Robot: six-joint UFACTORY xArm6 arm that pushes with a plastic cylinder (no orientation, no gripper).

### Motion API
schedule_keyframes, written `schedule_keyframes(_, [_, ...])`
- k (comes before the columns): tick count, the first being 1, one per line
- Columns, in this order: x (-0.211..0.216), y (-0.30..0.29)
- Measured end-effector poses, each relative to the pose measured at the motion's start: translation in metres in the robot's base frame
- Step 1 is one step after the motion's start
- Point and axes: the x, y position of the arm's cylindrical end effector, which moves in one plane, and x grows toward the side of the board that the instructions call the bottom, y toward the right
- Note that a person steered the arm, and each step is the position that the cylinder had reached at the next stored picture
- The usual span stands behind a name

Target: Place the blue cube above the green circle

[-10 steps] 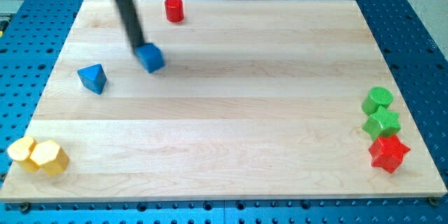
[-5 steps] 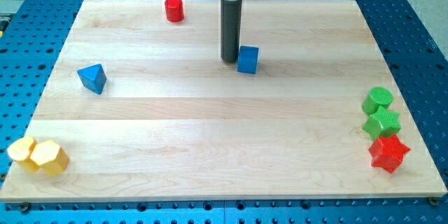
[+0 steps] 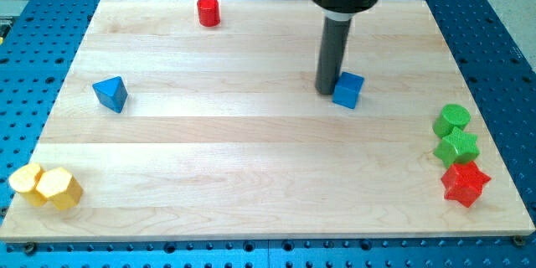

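My tip (image 3: 326,91) seemingly touches blue cube's (image 3: 347,90) left.

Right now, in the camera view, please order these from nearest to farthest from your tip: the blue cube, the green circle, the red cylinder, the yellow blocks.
1. Blue cube: touching my tip, on its right side in the view.
2. Green circle: at the view's right edge.
3. Red cylinder: view's top, left of my tip.
4. Yellow blocks: view's bottom-left corner.

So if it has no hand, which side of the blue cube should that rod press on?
Its left face, probably. My tip sits against that side of the blue cube, and the green circle lies toward the view's right. A flat face takes a steady push rightward, ending just above the circle.
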Motion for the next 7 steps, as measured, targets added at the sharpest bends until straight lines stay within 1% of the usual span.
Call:
schedule_keyframes(1, [0.005, 0.045])
schedule_keyframes(2, [0.005, 0.029])
schedule_keyframes(3, [0.034, -0.002])
schedule_keyframes(4, [0.043, -0.007])
schedule_keyframes(5, [0.022, 0.049])
schedule_keyframes(6, [0.002, 0.051])
schedule_keyframes(7, [0.013, 0.000])
